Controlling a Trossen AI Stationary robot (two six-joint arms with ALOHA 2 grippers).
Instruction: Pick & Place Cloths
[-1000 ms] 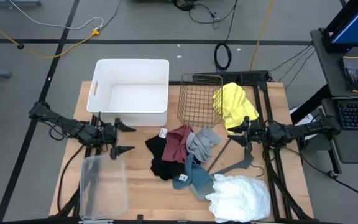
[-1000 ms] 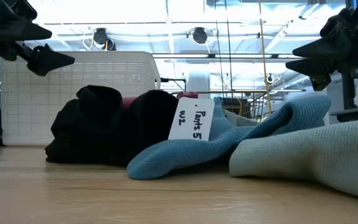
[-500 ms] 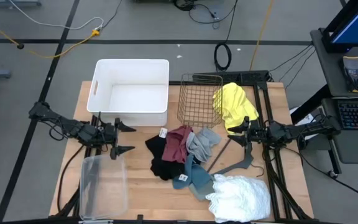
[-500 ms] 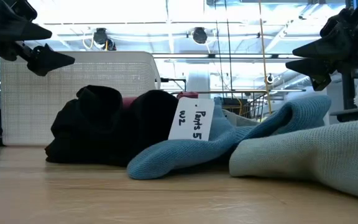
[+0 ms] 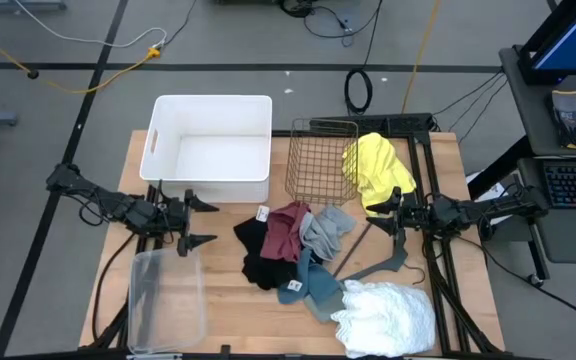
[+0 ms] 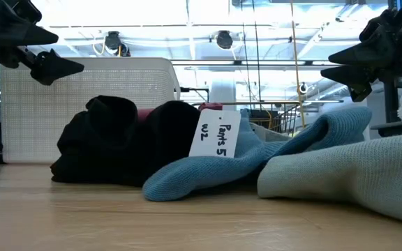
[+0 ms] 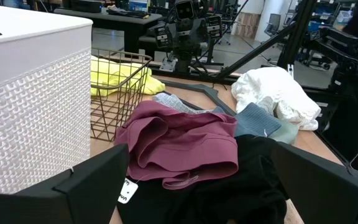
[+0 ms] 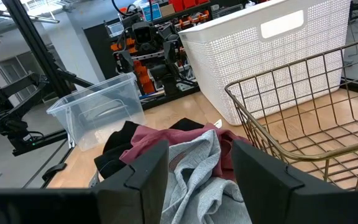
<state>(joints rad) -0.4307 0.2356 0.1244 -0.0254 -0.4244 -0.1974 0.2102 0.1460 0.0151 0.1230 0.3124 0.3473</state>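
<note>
A heap of cloths lies mid-table: a maroon one (image 5: 286, 230) on a black one (image 5: 262, 262), a grey one (image 5: 320, 230), and a blue-grey one (image 5: 316, 287) with a paper tag (image 6: 216, 132). The frilly white cloth (image 5: 385, 317) rests at the near right. The yellow cloth (image 5: 373, 168) lies against the wire basket's (image 5: 320, 160) right side. My left gripper (image 5: 204, 222) hovers open, left of the heap. My right gripper (image 5: 396, 210) hovers open, right of it, above the grey hanger (image 5: 383, 258).
A white plastic bin (image 5: 211, 147) stands at the far left of the table. A clear plastic tub (image 5: 166, 298) sits at the near left. Bare wood shows between the left gripper and the heap. The wire basket stands right of the bin.
</note>
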